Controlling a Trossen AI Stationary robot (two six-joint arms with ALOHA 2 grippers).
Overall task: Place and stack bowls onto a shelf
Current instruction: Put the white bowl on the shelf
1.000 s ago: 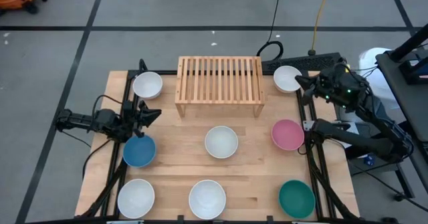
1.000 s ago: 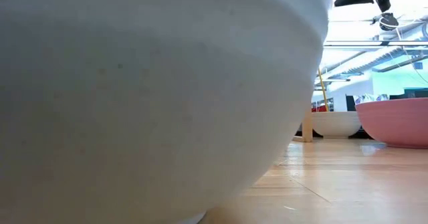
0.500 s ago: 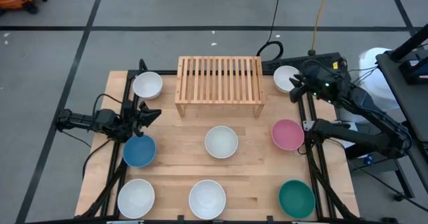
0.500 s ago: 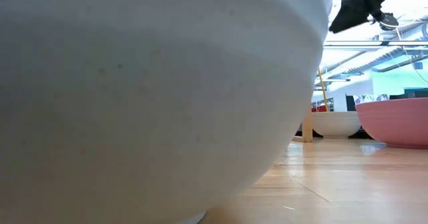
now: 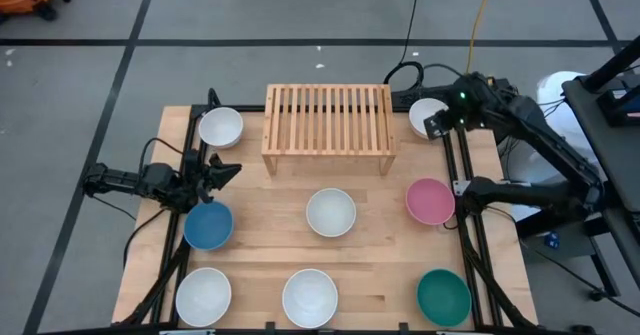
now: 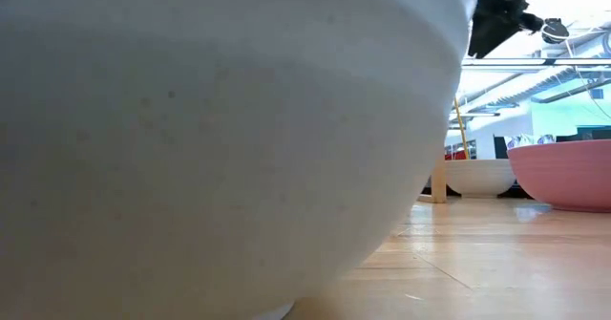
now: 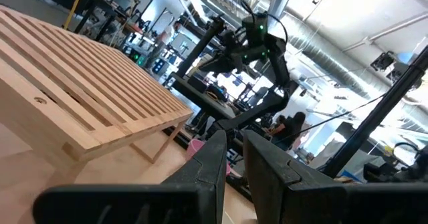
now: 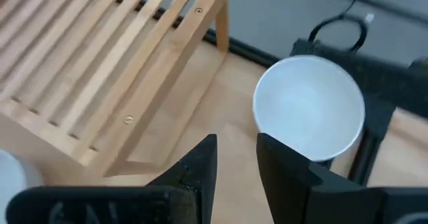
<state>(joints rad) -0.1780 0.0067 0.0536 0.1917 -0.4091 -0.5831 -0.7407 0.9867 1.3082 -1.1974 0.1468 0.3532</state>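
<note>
The light-wood shelf (image 5: 328, 120) stands at the table's far middle with nothing on it. White bowls rest on their bases at the far left (image 5: 221, 127), the centre (image 5: 330, 213) and the near edge (image 5: 204, 295) (image 5: 309, 297). A blue bowl (image 5: 208, 226), a pink bowl (image 5: 430, 201) and a green bowl (image 5: 443, 295) also sit on the table. My right gripper (image 8: 237, 160) hangs open, pointing down, just beside the far-right white bowl (image 8: 309, 107). My left gripper (image 7: 234, 150) waits at the left edge, a narrow gap between its fingers, holding nothing.
Black frame rails (image 5: 462, 235) run along both sides of the table. A cable (image 5: 404, 73) lies on the floor behind the shelf. In the low view the near white bowl (image 6: 191, 138) fills most of the picture. Bare wood lies between shelf and centre bowl.
My right gripper has come down and moved slightly toward the shelf's side, over the edge of the far-right white bowl, and has tipped from nearly level to pointing steeply down. The bowls and the shelf have stayed where they were.
</note>
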